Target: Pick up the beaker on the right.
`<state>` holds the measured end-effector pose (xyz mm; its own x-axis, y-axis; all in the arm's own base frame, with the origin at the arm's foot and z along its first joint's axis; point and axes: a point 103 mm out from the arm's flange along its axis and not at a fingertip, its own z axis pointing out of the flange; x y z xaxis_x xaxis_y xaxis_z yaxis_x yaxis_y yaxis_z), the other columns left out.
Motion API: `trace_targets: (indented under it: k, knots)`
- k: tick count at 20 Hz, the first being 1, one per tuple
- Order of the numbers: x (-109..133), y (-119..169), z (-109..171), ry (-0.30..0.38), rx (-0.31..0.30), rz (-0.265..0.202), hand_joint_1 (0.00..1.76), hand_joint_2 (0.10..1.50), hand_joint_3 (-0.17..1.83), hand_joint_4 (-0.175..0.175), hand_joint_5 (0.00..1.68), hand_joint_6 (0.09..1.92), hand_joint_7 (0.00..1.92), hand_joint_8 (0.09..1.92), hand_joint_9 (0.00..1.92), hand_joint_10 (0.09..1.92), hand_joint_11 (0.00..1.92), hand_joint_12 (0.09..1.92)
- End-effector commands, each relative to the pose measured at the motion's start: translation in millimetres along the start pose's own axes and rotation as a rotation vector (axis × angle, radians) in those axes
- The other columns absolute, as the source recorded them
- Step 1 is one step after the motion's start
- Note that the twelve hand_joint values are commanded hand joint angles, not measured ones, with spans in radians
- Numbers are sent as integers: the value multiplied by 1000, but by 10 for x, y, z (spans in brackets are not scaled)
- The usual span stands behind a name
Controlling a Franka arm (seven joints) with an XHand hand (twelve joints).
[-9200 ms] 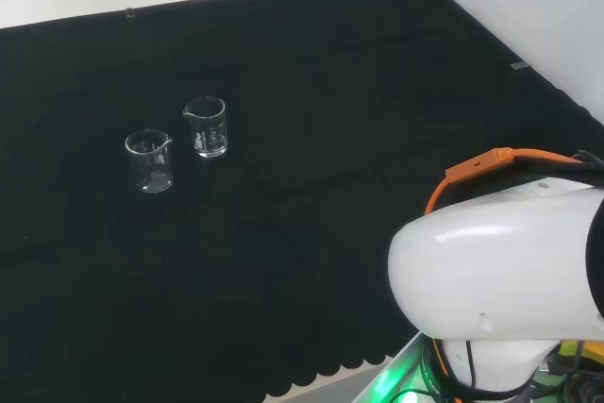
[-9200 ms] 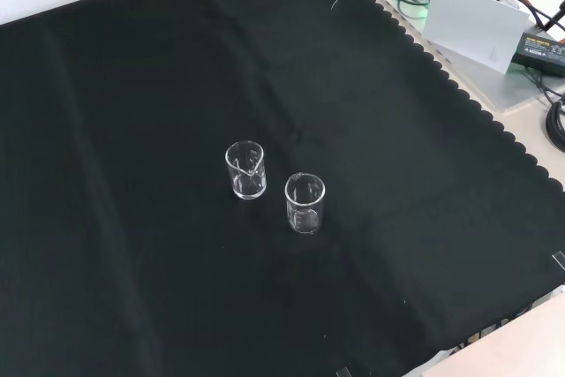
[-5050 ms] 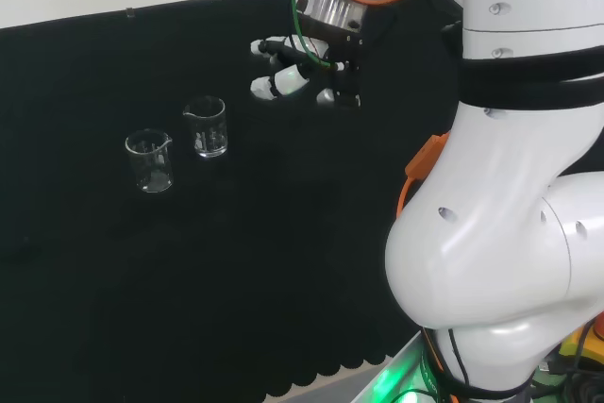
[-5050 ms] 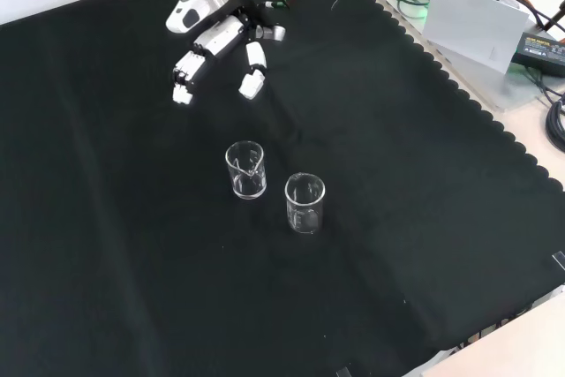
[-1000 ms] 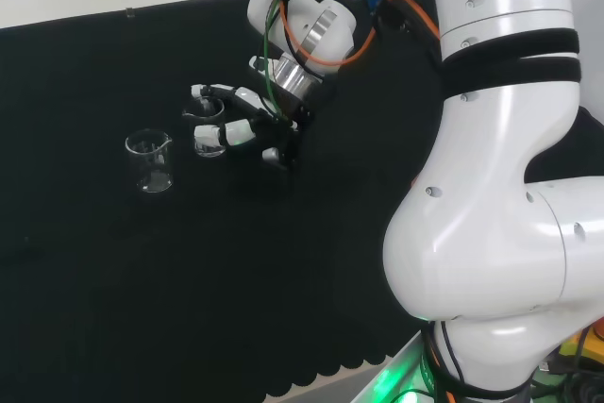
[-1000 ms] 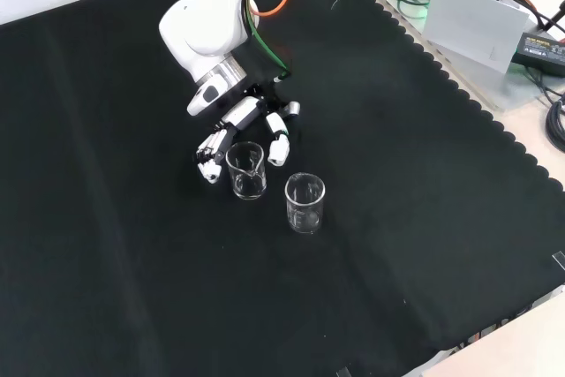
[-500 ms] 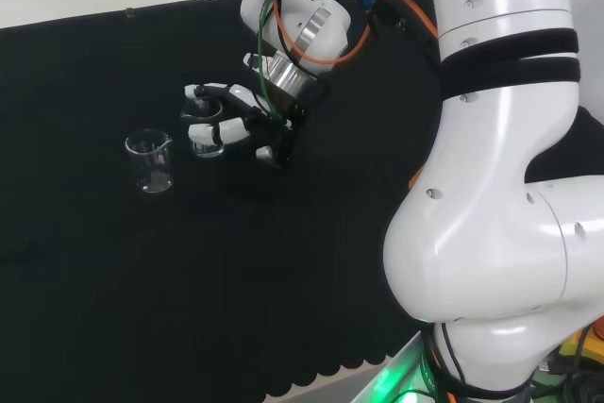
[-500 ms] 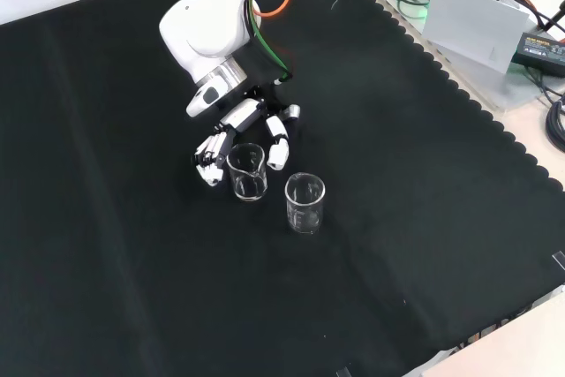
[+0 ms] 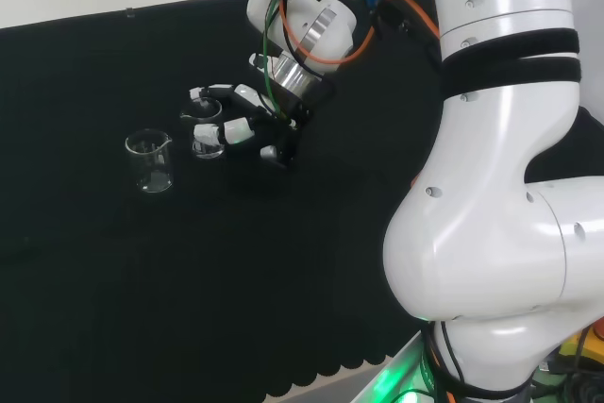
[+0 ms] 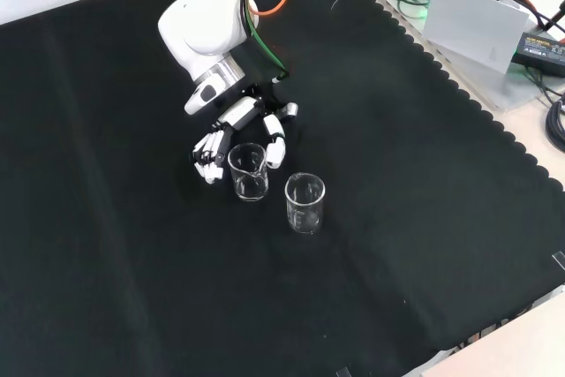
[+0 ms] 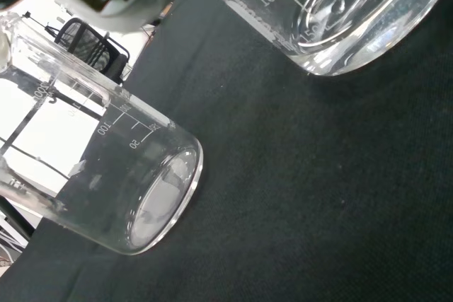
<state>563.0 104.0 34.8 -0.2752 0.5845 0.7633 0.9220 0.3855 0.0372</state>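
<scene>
On black cloth (image 10: 424, 218), front view: two glass beakers standing side by side, apart. Hand (image 10: 237, 130) is curling fingers (image 10: 210, 158) and thumb (image 10: 276, 146) round the left beaker (image 10: 248, 172), w/ spout; right beaker (image 10: 305, 203) is standing free. Wrist view: both beakers close up.
</scene>
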Motion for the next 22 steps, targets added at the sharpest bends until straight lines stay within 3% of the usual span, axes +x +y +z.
trace_targets:
  k: [1, 5, 7, 9, 10, 12, 14, 18, 22]
  knots:
    - [25, 57, 89, 0, -4, 3, 883, 533, 671, -63, 543, 136, 286, 629, 364, 628, 0, 1244]
    - [36, 68, 99, -2, -7, -1, 884, 532, 673, -63, 550, 145, 291, 629, 369, 627, 0, 1249]
    - [65, 56, 85, -33, -71, -3, 908, 559, 680, -41, 671, 513, 442, 611, 473, 595, 27, 1293]
    - [102, 56, 75, -61, -111, -4, 1028, 662, 646, 102, 1002, 757, 772, 615, 682, 584, 192, 1305]
    - [120, 61, 66, -64, -119, -5, 1073, 645, 688, 138, 1122, 761, 971, 602, 815, 571, 349, 1265]
    - [152, 67, 52, -75, -140, -7, 1126, 604, 726, 167, 1284, 639, 1338, 450, 1128, 451, 715, 1114]
    - [188, 67, 15, -83, -160, -16, 1147, 590, 713, 174, 1369, 512, 1537, 292, 1347, 312, 956, 979]
    - [300, 71, -136, -116, -181, -52, 1164, 586, 671, 175, 1473, 297, 1732, 106, 1591, 122, 1269, 792]
    - [369, 61, -248, -146, -189, -64, 1171, 580, 664, 175, 1524, 192, 1818, 87, 1690, 87, 1450, 704]
